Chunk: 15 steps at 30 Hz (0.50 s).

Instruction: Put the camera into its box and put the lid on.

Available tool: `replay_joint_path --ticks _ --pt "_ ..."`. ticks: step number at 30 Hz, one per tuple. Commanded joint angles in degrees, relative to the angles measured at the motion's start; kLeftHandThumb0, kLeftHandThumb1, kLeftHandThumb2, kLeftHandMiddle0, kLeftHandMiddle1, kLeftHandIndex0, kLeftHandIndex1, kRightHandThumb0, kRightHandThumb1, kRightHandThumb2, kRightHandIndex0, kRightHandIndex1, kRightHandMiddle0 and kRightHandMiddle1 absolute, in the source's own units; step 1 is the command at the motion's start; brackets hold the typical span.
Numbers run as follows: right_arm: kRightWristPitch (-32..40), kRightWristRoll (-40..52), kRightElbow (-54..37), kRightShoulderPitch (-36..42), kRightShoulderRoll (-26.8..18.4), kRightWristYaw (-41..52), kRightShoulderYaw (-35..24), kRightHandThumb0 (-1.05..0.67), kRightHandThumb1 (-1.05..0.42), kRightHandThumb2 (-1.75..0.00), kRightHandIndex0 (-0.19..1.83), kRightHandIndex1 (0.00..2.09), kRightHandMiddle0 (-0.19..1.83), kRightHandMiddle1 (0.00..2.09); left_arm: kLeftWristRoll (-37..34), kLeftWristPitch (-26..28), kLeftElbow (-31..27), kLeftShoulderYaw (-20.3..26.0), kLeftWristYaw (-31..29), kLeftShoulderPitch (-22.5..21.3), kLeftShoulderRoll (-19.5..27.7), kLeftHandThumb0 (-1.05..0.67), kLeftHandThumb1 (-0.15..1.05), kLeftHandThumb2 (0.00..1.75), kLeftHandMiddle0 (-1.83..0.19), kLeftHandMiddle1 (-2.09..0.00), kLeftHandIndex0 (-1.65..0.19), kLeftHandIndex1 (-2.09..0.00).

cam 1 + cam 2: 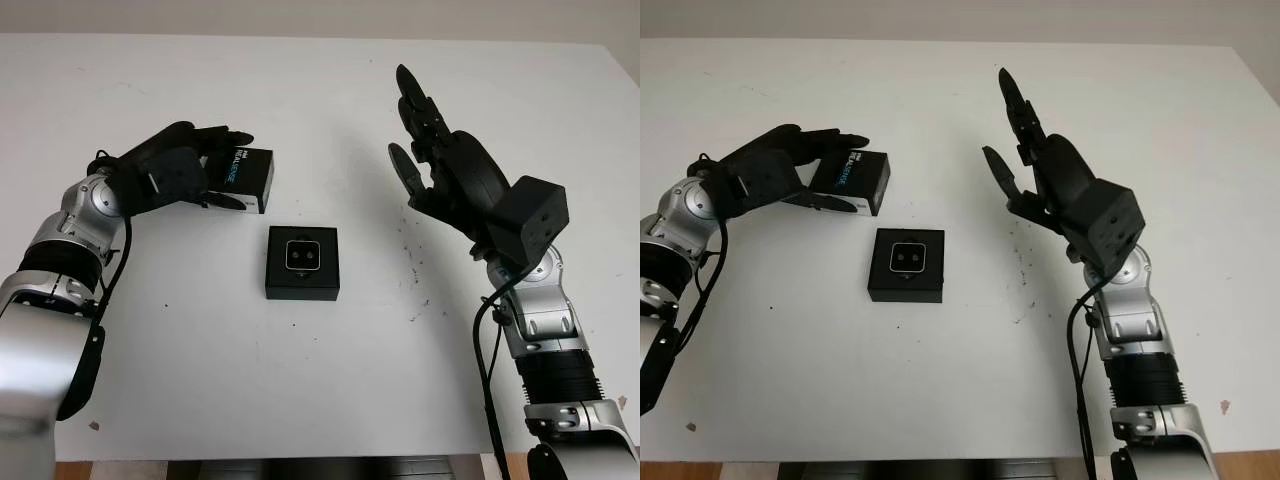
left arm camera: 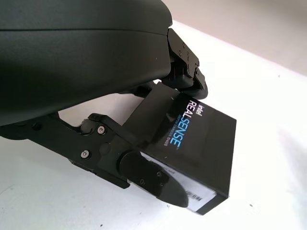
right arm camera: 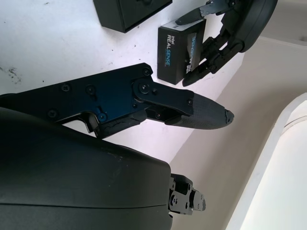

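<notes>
An open black box [image 1: 303, 283] sits on the middle of the white table [image 1: 300, 390], with the camera [image 1: 303, 255] lying in it, lenses up. Behind and left of it is the black lid [image 1: 252, 172], printed REALSENSE [image 2: 192, 122]. My left hand [image 1: 238, 170] is closing on the lid, fingers [image 2: 153, 179] at its opposite sides. My right hand [image 1: 412, 125] is open and raised above the table to the right of the box, palm facing the box. The right wrist view looks past that hand's finger [image 3: 192, 108] at the lid [image 3: 175, 52].
Small dark specks [image 1: 408, 255] mark the table between the box and the right arm. The table's front edge [image 1: 300, 458] runs along the bottom, its far edge along the top of the head views.
</notes>
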Motion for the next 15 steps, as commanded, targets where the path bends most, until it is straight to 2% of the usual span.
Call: replay_joint_path --ticks 1,3,6,11,15 --pt "-0.1 0.2 -1.0 0.6 -0.5 -0.1 -0.2 -0.62 -1.05 -0.64 -0.13 0.06 -0.13 0.06 1.4 -0.2 0.0 -1.0 0.8 0.5 0.3 -0.22 0.92 0.06 -0.56 -0.57 -0.47 -0.65" --pt "0.0 -0.1 -1.1 0.6 -0.7 -0.1 -0.1 -0.63 -1.05 -0.64 -0.12 0.07 -0.13 0.06 3.7 -0.4 -0.5 -2.5 2.6 0.4 0.9 -0.19 0.95 0.06 -0.57 -0.81 -0.47 -0.91" --pt "0.1 0.2 -1.2 0.7 -0.7 0.4 0.0 -0.64 -1.05 -0.63 -0.13 0.06 -0.13 0.06 6.9 0.0 -1.1 -4.4 4.7 0.2 1.6 -0.15 0.97 0.06 -0.54 -1.01 -0.46 -1.04" --pt "-0.4 -0.3 -1.3 0.8 -0.7 0.3 0.2 -0.67 -1.05 -0.62 -0.13 0.06 -0.13 0.06 6.8 1.2 -3.2 -3.5 6.3 0.6 1.3 -0.14 0.98 0.06 -0.48 -1.04 -0.41 -1.08" --pt "-0.2 -0.5 -1.5 1.0 -0.8 0.2 0.4 -0.68 -1.05 -0.6 -0.12 0.06 -0.12 0.06 4.0 5.3 -7.8 -1.2 6.5 1.6 0.3 -0.14 0.96 0.05 -0.48 -1.04 -0.41 -1.1"
